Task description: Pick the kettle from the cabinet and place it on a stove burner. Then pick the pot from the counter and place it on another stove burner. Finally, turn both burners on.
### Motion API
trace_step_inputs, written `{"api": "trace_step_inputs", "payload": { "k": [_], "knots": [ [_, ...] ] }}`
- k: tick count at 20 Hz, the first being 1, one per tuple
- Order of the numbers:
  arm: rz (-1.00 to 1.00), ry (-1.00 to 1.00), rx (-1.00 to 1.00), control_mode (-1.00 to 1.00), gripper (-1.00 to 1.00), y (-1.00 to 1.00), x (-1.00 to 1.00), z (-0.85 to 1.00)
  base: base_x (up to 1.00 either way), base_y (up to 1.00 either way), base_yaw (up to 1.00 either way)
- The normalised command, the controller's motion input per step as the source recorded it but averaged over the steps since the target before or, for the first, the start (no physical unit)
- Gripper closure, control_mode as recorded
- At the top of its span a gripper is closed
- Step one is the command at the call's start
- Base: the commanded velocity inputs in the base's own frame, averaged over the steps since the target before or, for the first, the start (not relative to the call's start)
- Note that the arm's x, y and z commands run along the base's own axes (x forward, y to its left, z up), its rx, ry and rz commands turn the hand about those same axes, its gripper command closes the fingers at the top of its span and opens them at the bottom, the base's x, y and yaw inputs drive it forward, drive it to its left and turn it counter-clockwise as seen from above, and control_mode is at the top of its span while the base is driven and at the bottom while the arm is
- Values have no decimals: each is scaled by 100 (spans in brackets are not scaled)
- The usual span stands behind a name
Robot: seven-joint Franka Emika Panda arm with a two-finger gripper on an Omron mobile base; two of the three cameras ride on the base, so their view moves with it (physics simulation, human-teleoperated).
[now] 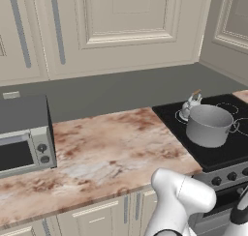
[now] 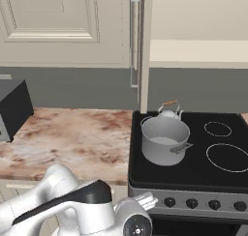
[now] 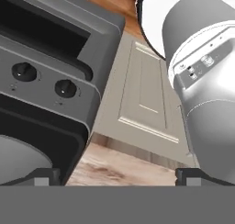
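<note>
Pot [image 2: 164, 139] and kettle [image 2: 169, 112] are seen set on the stove's [image 2: 193, 174] left burners, kettle just behind pot. Knobs [image 3: 24, 71] remain to be turned. The pincer [image 3: 117, 176], fingers spread and empty, should be centred on one knob before closing.

The wide plain grey metal pot [image 1: 209, 125] stands in front of the small silvery-grey kettle [image 1: 191, 104] and hides its lower body in both base views, leaving its lid, spout and brown-topped wire handle showing. The black glass stove top [image 1: 213, 148] is cut off by the right edge of the left base view, so its far burner rings [image 1: 226, 107] show only in part, and the dark grey toaster oven [image 1: 24, 136] on the mottled pink-brown marble desk [image 1: 106, 157] runs off the left edge. In the hand view the end effector [image 3: 112, 177] shows only its two dark finger tips [image 3: 43, 176] standing wide apart, the markings beside the two black stove knobs [image 3: 23, 71] are too small to read, and the cream cupboard door [image 3: 144, 94] is partly covered by the arm's own body.
</note>
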Motion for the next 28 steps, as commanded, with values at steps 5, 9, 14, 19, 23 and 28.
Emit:
{"api": "trace_step_inputs", "payload": {
  "k": [5, 9, 14, 19, 23, 28],
  "knots": [
    [-4, -6, 13, -100, -100, -1, 0, -21, 0, 0, 0],
    [-4, -10, 11, -100, -100, -1, 0, -18, 0, 0, 0],
    [-5, -11, 5, -100, -100, 0, 2, -12, 0, 0, 0],
    [-5, -2, 0, -100, -100, 0, 12, -7, 0, 0, 0],
    [-6, -7, 1, -100, -100, 0, 20, -10, 0, 0, 0],
    [-3, -6, 2, -100, -100, -1, 21, -23, 0, 0, 0]
  ]
}}
